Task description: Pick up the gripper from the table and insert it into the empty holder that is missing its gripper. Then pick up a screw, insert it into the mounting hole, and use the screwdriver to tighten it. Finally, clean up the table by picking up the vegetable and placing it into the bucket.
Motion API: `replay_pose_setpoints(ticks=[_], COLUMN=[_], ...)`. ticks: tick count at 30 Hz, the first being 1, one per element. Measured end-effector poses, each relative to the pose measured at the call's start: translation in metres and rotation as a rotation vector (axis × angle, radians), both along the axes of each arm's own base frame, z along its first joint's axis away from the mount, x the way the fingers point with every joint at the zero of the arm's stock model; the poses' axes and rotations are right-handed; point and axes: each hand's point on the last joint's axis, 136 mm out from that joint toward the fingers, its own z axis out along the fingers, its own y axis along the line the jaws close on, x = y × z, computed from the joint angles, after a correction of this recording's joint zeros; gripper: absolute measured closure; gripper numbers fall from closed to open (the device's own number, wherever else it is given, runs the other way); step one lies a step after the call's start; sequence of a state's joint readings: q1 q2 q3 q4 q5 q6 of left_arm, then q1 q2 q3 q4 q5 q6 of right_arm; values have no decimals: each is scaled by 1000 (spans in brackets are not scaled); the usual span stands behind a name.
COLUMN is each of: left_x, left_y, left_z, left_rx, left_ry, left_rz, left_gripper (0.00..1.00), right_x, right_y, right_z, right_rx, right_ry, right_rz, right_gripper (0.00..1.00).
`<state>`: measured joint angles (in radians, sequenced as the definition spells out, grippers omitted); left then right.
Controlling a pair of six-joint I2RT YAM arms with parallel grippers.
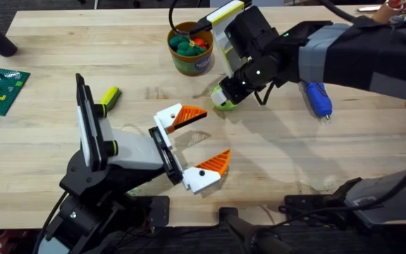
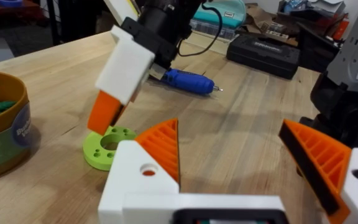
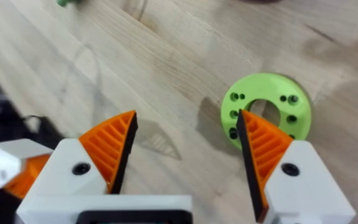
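Lego-like green baseplate (image 1: 2, 86) with small bricks sits at the far left edge of the overhead frame, well apart from the work. A small yellow-green and black part (image 1: 109, 97) lies on the pale wooden table (image 1: 62, 49) just left of centre.

Left gripper (image 1: 199, 144), white fingers with orange ribbed pads, hovers at frame centre, jaws wide apart and holding nothing; likely parked clear of the right arm's reach.

Upper centre: the small round olive-yellow bucket (image 1: 189, 49) stands upright, already holding dark green and red toy pieces (image 1: 191, 44). A thin dark cable rises at the upper left.

Just right and below it, the lime-green disc-shaped part (image 3: 266, 109) with central hole and darker specks lies flat on the table, near the bucket but outside it. Right gripper (image 3: 185, 152) is poised over it, jaws apart; one pad overlaps the disc's near rim, the other stands off to the side. Judged as lining up for a pinch across the rim, not yet closed.

Blue-handled stubby screwdriver (image 1: 316, 99) lies on the table at right, beside the right arm.
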<state>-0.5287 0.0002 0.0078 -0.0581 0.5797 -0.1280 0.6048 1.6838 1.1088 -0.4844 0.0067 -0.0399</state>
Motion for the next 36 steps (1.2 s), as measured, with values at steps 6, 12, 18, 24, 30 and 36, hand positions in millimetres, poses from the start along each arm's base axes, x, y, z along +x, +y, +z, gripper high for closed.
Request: replay_pose_setpoints(ticks=[6, 12, 18, 24, 30, 36], left_x=[0, 0, 0, 0, 0, 0], left_y=[0, 0, 0, 0, 0, 0], left_z=[0, 0, 0, 0, 0, 0], left_rx=[0, 0, 0, -1, 0, -1], left_ry=[-1, -1, -1, -1, -1, -1], left_rz=[0, 0, 0, 0, 0, 0], left_gripper=[15, 15, 15, 15, 15, 15], right_x=[-2, -2, -3, -18, -27, -32], right_y=[-1, -1, 0, 12, 6, 10], right_z=[-1, -1, -1, -2, -6, -6], right_rx=[-4, -5, 0, 69, 46, 39], right_ry=[8, 10, 13, 88, 129, 133], right_rz=[-1, -1, 1, 44, 43, 60], right_gripper=[572, 572, 572, 572, 572, 572])
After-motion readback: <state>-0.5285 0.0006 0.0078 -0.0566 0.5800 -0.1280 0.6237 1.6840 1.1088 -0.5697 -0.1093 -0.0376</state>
